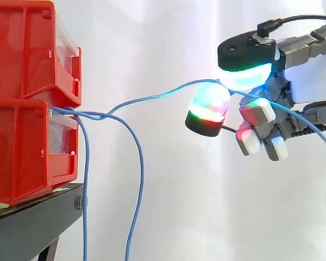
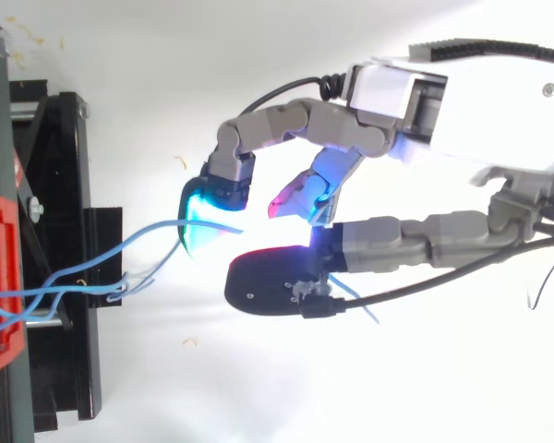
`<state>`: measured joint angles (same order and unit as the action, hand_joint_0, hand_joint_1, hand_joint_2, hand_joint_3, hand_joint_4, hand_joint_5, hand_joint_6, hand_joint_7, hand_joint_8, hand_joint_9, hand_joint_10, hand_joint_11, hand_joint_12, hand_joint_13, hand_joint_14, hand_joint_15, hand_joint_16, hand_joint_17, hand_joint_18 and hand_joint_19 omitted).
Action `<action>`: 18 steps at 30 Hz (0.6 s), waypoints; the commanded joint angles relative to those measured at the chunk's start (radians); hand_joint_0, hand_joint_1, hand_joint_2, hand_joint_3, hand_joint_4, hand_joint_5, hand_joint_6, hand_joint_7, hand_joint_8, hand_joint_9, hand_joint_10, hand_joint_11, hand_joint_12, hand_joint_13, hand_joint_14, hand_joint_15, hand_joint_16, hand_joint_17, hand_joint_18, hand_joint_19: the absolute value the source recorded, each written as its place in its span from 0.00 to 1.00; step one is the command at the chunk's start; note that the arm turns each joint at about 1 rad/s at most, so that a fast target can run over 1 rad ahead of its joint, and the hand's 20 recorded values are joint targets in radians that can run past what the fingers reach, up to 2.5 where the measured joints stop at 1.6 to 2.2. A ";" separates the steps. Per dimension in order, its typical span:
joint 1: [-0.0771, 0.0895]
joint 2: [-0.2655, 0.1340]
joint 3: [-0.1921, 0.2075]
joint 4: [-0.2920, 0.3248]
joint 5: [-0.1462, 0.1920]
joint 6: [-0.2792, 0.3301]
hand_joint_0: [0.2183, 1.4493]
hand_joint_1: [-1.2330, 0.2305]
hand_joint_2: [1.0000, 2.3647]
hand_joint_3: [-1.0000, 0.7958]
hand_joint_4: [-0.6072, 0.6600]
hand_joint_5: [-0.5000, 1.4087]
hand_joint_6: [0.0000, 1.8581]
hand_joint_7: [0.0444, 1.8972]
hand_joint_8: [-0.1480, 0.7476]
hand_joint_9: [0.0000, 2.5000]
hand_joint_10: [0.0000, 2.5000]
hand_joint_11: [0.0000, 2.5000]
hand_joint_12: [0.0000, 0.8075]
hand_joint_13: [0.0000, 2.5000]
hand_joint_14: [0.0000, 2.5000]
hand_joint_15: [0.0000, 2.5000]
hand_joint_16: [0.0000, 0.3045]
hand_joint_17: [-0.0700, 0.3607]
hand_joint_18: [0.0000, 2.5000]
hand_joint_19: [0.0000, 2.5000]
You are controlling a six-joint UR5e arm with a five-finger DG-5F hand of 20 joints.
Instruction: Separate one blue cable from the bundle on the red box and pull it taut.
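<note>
Two red bins are stacked at the left, and a bundle of blue cables comes out of the lower bin (image 1: pixel 22 147). One blue cable (image 1: pixel 152 97) rises from it in a gentle curve to my hand (image 1: pixel 309 81), well right of the bins. The cable passes between a cyan-glowing pad (image 1: pixel 250 73) above and a red-and-green pad (image 1: pixel 209 109) below, pinched there. Its free end trails down to the right past the curled fingers. From above, the same cable (image 2: pixel 138 235) runs from the bin's edge (image 2: pixel 0 277) to my hand (image 2: pixel 462 101).
Two other blue cables (image 1: pixel 138 179) hang from the bin front down past the black stand (image 1: pixel 27 223). The upper red bin (image 1: pixel 27 49) overhangs the lower one. A white curtain fills the background.
</note>
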<state>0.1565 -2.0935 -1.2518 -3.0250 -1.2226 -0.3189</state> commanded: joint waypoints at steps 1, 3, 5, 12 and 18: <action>0.000 0.001 0.000 0.000 0.000 0.003 0.43 0.35 0.01 0.55 0.69 0.21 0.27 0.54 0.53 0.44 0.01 0.32 0.42 0.39 0.01 0.19 0.12 0.36 0.39 0.24; 0.000 0.000 0.000 0.000 0.000 0.004 0.43 0.34 0.01 0.54 0.68 0.21 0.27 0.54 0.53 0.43 0.01 0.32 0.42 0.39 0.01 0.19 0.12 0.35 0.38 0.24; 0.000 0.000 0.000 0.000 0.000 0.004 0.43 0.34 0.01 0.52 0.68 0.21 0.27 0.54 0.53 0.43 0.01 0.32 0.42 0.39 0.01 0.20 0.12 0.35 0.38 0.24; 0.000 0.001 0.000 -0.003 0.000 0.004 0.43 0.31 0.01 0.47 0.67 0.21 0.27 0.54 0.51 0.41 0.01 0.31 0.41 0.36 0.01 0.19 0.12 0.35 0.36 0.23; 0.000 0.021 0.000 -0.040 0.000 0.003 0.37 0.36 0.01 0.42 0.68 0.21 0.27 0.54 0.51 0.40 0.01 0.31 0.42 0.33 0.01 0.18 0.12 0.36 0.36 0.22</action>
<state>0.1565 -2.0812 -1.2520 -3.0381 -1.2240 -0.3135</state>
